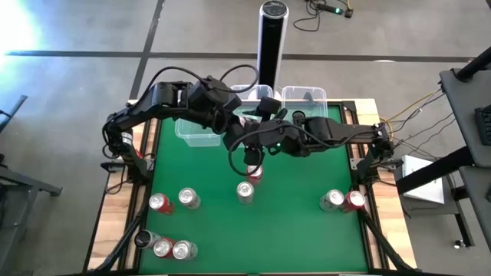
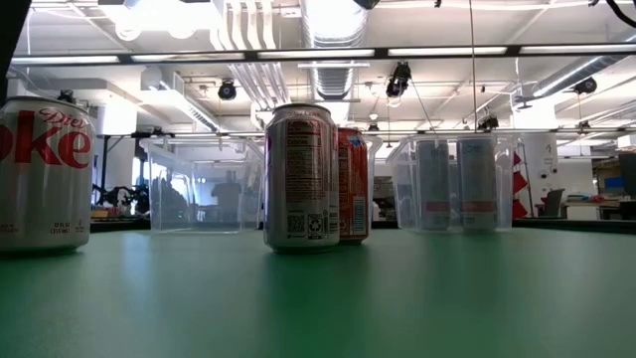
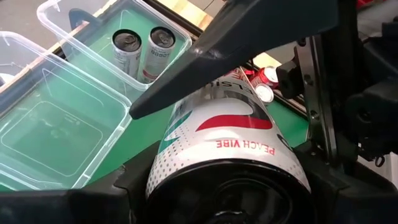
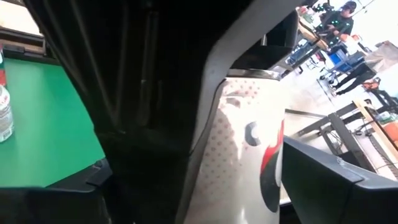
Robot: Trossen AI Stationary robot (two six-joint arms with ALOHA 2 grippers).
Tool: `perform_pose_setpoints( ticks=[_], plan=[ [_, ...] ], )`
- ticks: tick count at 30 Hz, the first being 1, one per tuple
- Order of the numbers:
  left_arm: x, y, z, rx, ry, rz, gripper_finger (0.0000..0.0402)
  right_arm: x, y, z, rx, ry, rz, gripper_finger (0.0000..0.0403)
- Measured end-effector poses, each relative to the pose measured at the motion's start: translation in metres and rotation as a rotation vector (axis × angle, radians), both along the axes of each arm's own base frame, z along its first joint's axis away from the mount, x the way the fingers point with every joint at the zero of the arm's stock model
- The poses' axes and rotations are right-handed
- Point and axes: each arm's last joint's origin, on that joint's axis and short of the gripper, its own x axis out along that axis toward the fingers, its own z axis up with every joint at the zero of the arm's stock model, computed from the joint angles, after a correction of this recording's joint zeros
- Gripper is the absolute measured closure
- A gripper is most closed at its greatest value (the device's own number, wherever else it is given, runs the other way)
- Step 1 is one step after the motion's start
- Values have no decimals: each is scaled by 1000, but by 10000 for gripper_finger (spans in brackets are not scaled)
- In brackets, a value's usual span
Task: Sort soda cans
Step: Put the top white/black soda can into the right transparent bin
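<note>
Both arms meet above the rear-centre of the surface [image 1: 291, 222], just ahead of the clear tubs along the rear edge.

- Left end effector [image 1: 236, 129]: clamped on a white can [image 3: 230, 155] with red and green print. The can is held off the surface and lies tilted, filling the left wrist view.
- Right end effector [image 1: 261, 132]: right against the same can. Cannot tell whether it grips the can too or only stands beside it.
- Step in hand, as judged: carrying or passing the white can toward a tub.
- One tub [image 3: 93, 53] already holds two upright cans with pale bodies and black lids. The tub beside it [image 3: 56, 124] has nothing in it.
- Nine or so cans are left on the surface. A red can [image 1: 255, 172] and a silver can [image 1: 245, 192] stand at the centre, a pair near the right edge, and the rest toward the front-left corner.

How to do it well:
- If this is a handover, only one arm should let go, and only once the other is firmly set; a tilted can slips easily on smooth metal.
- Clear the tub rim with the can's low end before descending.
- The white can looks like the same kind as the two in the filled tub, so that tub looks the likelier target.
- Release low and upright to avoid a bounce.
- Keep the arms' cables off the red can below them.
</note>
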Motion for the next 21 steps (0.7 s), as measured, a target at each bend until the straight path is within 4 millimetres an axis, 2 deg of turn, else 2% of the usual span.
perform_pose_setpoints(
  ticks=[7,15,21],
  plan=[
    [0,1,1,-5,-9,18,159,-10,-1,11,-2,-20,30,49],
    [-8,2,5,17,-11,42,159,-23,0,28,34,-81,95,58],
    [-11,1,9,14,-32,35,159,-16,-1,17,29,-20,103,74]
  ],
)
